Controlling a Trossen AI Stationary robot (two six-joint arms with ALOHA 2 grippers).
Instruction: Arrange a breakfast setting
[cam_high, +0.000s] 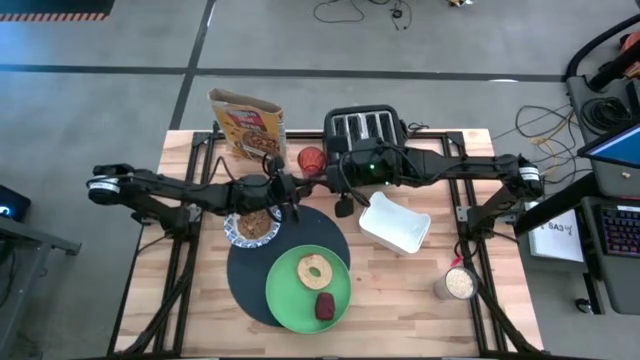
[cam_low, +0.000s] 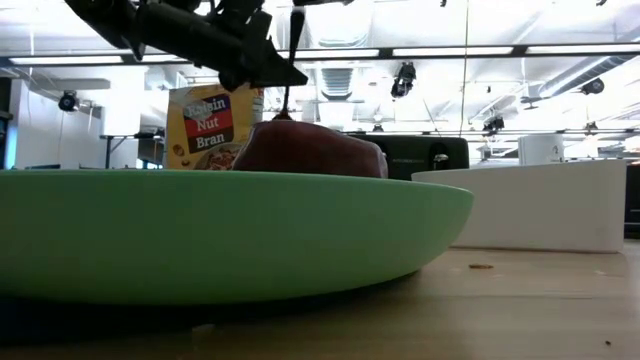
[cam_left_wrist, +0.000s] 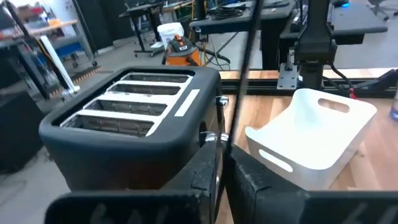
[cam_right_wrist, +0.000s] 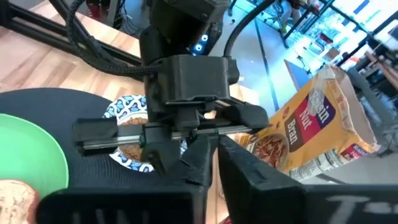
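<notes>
Bare tabletop lay open left of the black mat and in front of the white tray. The back edge was crowded: cereal box, red cup and toaster stood side by side, with both arms stretched across just before them, over the bowl.

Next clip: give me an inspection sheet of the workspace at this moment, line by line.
Surface: wooden table, no spills seen.
Job's things: green plate with bagel and red lump on black mat; filled bowl at the mat's edge; spoon off the table.
Clutter: cereal box, toaster, white tray, jar.
Grippers: left gripper shut on spoon near bowl; right gripper shut, facing it.
Cables: cables loose on floor.
Surroundings: a person partly in view in the background.
</notes>
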